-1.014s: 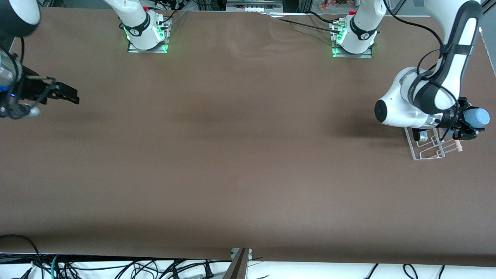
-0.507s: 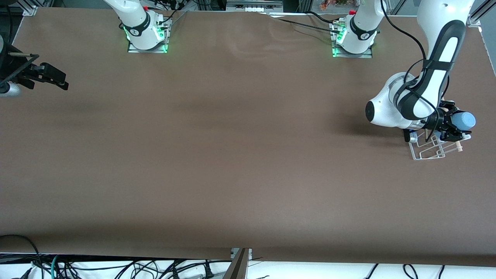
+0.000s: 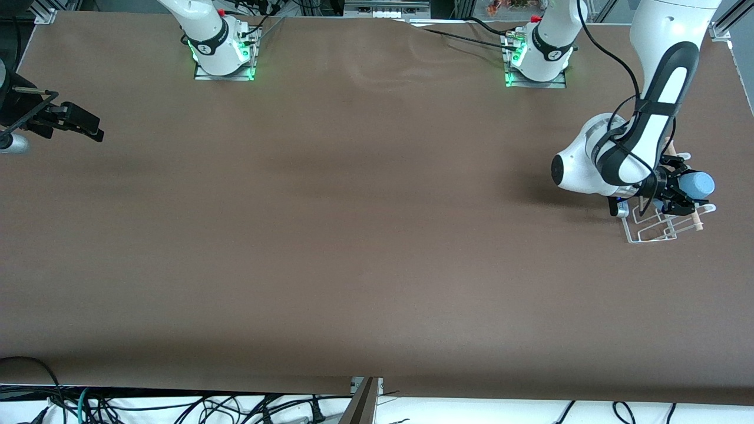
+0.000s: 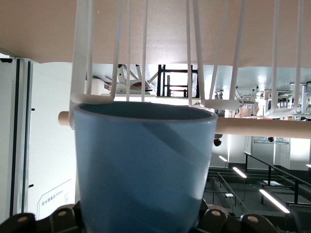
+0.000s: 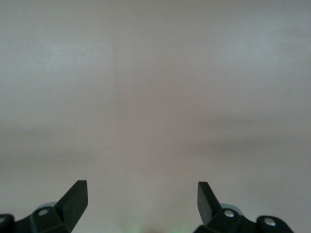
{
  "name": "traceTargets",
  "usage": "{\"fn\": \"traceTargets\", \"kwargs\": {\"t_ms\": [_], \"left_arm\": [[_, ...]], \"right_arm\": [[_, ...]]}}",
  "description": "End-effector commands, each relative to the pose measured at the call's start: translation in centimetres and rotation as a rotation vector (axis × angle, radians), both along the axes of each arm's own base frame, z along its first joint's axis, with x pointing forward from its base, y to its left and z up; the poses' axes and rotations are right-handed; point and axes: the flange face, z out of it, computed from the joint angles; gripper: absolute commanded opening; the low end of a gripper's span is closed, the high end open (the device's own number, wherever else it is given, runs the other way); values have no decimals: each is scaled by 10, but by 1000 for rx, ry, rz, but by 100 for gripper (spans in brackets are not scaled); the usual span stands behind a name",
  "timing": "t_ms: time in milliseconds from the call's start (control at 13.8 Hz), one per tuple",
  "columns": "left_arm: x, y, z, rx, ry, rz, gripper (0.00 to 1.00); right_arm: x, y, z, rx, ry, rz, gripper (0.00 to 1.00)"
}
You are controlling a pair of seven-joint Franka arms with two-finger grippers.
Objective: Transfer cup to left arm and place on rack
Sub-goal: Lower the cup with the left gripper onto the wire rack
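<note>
The left gripper [image 3: 677, 197] grips the cup [image 3: 698, 185] upside down, over the rack [image 3: 648, 227] — best to ease it down between the prongs, then let go. The right gripper [image 5: 142, 199] waits over the table [image 3: 353, 235], fingers spread, empty.

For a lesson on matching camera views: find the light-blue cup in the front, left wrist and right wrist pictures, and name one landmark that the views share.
Front view: the cup is upside down in the left gripper, over the rack at the left arm's end of the table.
Left wrist view: the cup fills the middle, close up.
Right wrist view: not in it.
Shared landmark: the rack's wooden rod, in the front and left wrist views.
</note>
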Motion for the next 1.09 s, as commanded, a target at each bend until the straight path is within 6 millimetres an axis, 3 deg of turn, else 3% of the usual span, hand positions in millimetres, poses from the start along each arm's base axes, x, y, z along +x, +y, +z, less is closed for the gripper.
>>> {"fn": "traceTargets", "kwargs": {"t_ms": [0,290,652,1014], "left_arm": [[-4,1,-17,1,-17,-22,0],[-4,2,-17,2,-20,-20,0],[-6,3,18,14,41,-15,0],[-16,4,18,17,52,-16,0]], "right_arm": [[-1,2,5,9,-15,-24,100],[-2,4,4,9,-7,-19,100],[-2,3,4,11,-7,-22,100],[-2,3,4,11,-10,-21,100]]}}
